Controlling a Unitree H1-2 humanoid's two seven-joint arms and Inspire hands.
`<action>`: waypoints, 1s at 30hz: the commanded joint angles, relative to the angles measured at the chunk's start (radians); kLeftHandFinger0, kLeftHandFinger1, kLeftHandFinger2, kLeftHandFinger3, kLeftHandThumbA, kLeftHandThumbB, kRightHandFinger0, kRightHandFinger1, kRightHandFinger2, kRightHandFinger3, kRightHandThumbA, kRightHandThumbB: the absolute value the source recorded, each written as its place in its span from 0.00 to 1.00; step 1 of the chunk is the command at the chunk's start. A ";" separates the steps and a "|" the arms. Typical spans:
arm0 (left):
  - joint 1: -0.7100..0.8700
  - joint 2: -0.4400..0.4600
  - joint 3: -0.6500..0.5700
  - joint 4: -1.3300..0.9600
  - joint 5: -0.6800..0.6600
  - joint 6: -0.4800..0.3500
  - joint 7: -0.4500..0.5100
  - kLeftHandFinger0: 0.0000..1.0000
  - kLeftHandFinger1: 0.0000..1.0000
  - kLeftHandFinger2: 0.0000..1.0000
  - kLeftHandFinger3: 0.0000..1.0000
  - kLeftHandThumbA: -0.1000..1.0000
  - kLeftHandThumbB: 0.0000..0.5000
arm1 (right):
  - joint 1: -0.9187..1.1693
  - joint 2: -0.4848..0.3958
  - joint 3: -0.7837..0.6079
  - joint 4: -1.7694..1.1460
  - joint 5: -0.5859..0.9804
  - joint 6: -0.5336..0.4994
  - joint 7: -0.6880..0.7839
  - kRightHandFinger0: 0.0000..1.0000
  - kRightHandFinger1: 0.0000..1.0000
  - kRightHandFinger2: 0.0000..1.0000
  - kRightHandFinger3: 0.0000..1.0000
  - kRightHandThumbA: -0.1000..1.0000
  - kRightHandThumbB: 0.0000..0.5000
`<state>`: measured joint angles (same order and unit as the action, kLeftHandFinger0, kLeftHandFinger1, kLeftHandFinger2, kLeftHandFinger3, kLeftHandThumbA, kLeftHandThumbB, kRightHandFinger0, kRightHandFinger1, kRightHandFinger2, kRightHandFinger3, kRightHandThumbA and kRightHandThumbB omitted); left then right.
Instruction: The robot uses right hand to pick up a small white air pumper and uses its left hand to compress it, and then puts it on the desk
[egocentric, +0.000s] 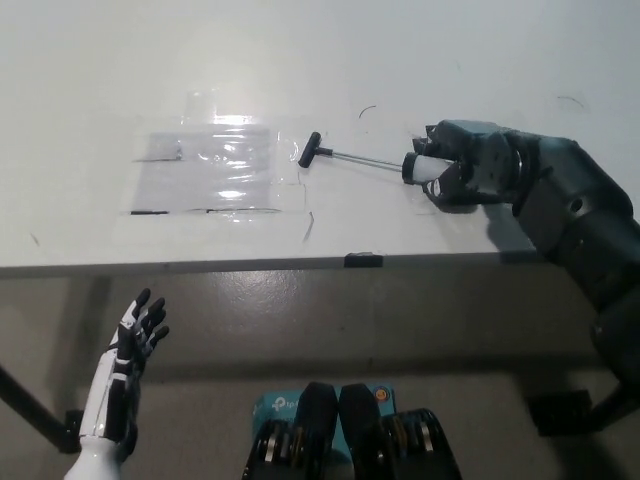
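Black right hand (462, 170) grips the white body of the air pumper (388, 163) over the white worktop (320, 60), its thin rod and black T-handle angled toward a clear plastic sheet (210, 168). White left hand (132, 335) hangs open below the worktop's edge. No writing is legible.

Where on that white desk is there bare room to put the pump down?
The desk is bare left of and behind the clear plastic sheet, and along its far edge. It is crowded where the right hand holds the pump. The left hand waits below.
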<state>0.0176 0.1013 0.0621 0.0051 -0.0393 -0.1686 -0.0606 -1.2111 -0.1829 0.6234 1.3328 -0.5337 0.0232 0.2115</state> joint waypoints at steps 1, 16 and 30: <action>-0.013 0.003 0.019 -0.035 -0.053 0.002 -0.005 1.00 1.00 1.00 1.00 1.00 0.27 | -0.008 -0.011 0.002 0.017 -0.029 -0.012 -0.050 0.29 0.69 0.86 0.69 0.00 0.31; -0.024 0.005 0.032 -0.047 -0.055 0.007 0.003 1.00 1.00 1.00 1.00 1.00 0.30 | -0.004 -0.035 -0.033 0.017 -0.007 -0.076 -0.102 0.14 0.65 0.97 1.00 0.00 0.31; 0.001 0.004 0.036 -0.068 -0.054 0.007 0.001 1.00 1.00 1.00 1.00 1.00 0.29 | 0.061 -0.053 -0.175 -0.095 0.042 -0.250 -0.272 0.04 0.52 0.85 0.88 0.00 0.32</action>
<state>0.0156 0.1004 0.0942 -0.0231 -0.0831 -0.1561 -0.0596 -1.1278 -0.2152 0.4844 1.2980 -0.5147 -0.1370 0.0362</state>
